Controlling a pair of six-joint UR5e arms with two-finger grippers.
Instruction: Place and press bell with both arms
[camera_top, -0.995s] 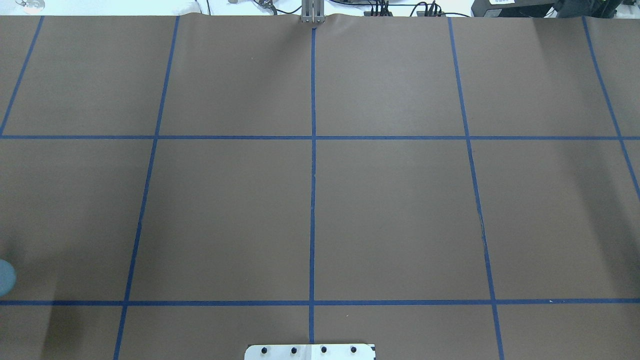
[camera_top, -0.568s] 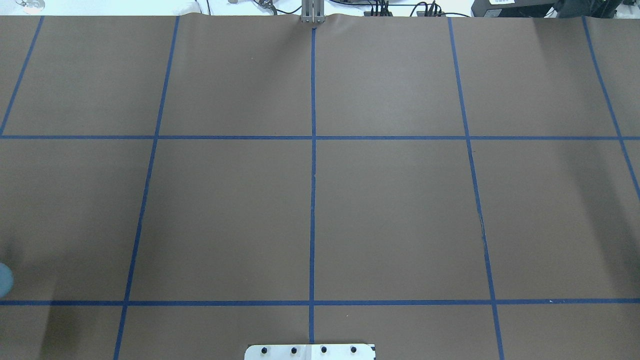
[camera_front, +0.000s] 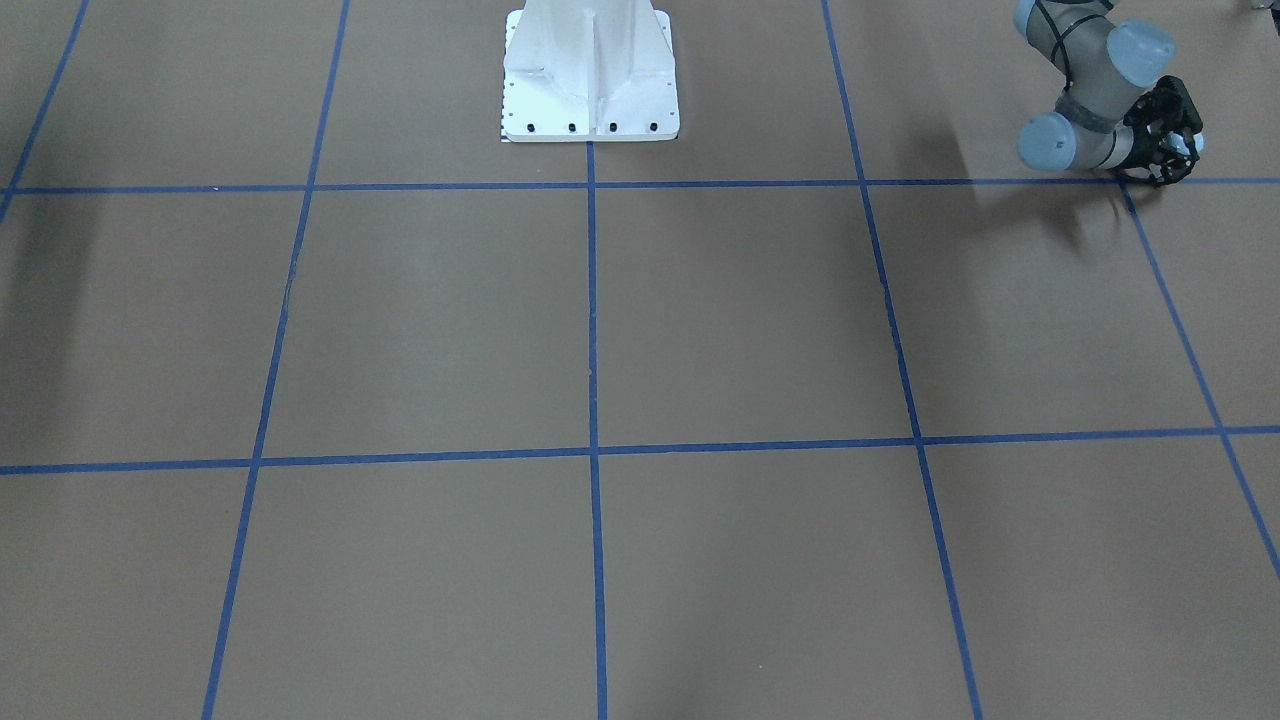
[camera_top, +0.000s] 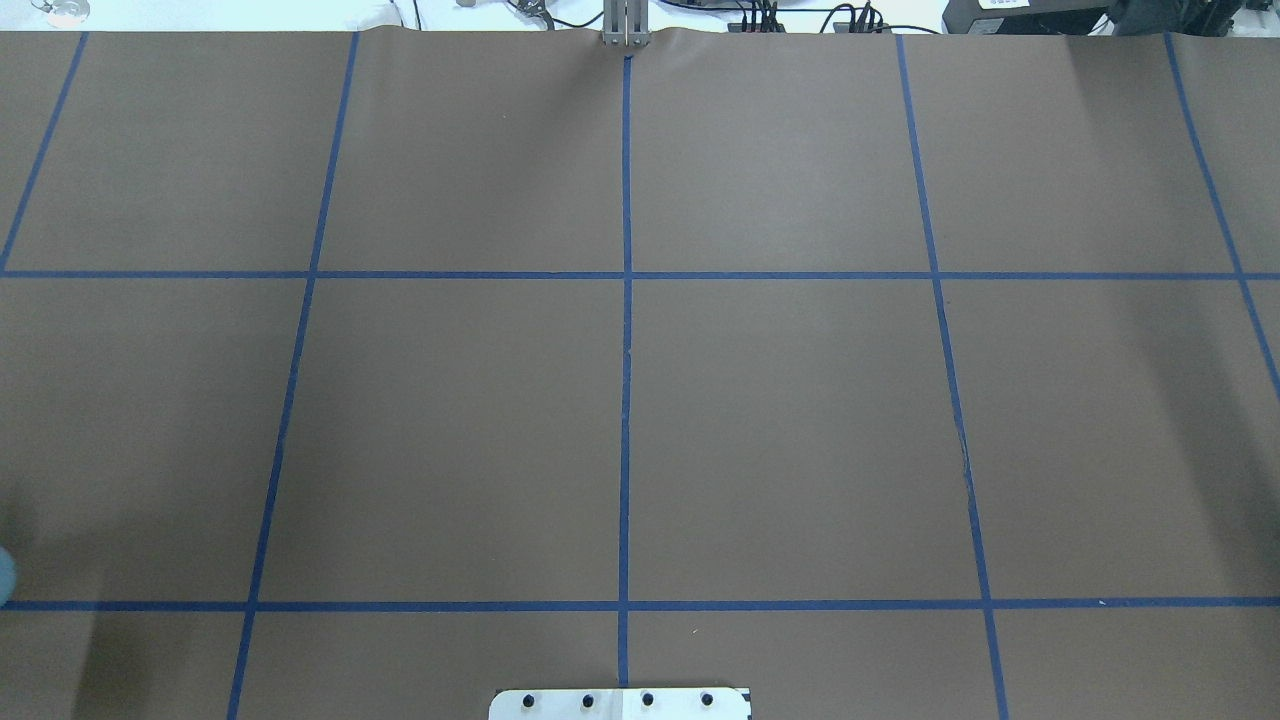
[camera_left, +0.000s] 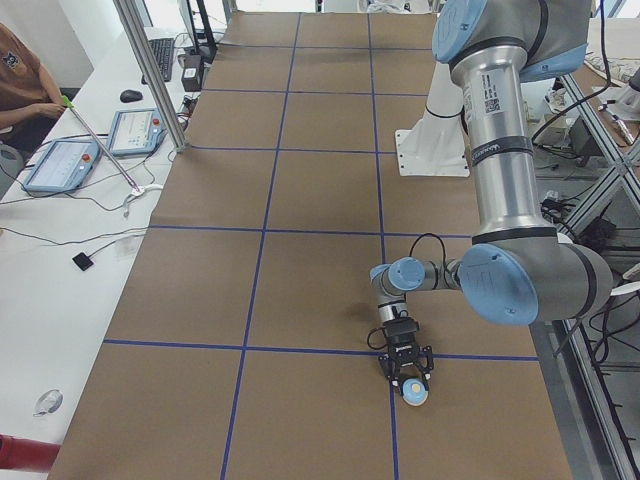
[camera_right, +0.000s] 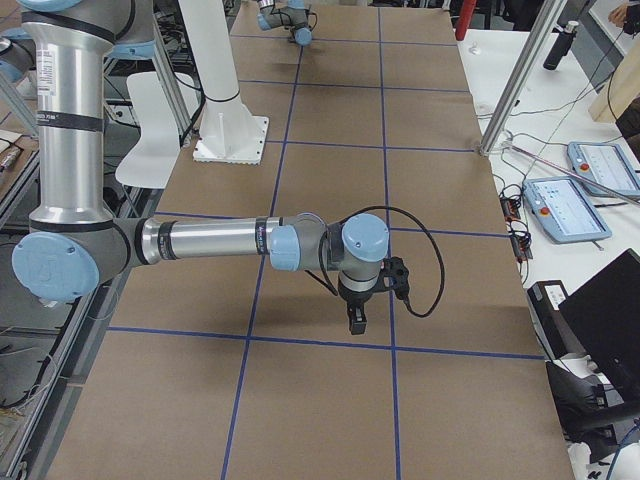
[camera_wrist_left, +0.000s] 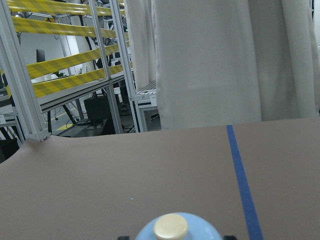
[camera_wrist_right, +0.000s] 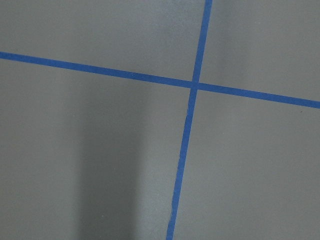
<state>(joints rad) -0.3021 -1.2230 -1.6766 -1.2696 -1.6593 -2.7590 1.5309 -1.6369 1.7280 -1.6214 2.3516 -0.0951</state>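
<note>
As the left arm's (camera_left: 505, 190) blue joint cap (camera_top: 4, 575) slips nearly out of the overhead view, the left gripper (camera_left: 409, 380) pinches the bell (camera_wrist_left: 177, 231) low at the worktop's (camera_left: 300, 200) left end. Placing looks underway. I cannot tell how the right gripper's (camera_right: 355, 320) jaws stand.

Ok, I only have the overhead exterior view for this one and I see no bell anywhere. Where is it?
Observer: The left gripper has the bell between its fingers, past your view's left edge.
Operator: Which way up is the bell?
Observer: Upright, with its cream button on top.
Operator: And the right arm?
Observer: The right gripper points down over the table, near a blue tape crossing.
</note>
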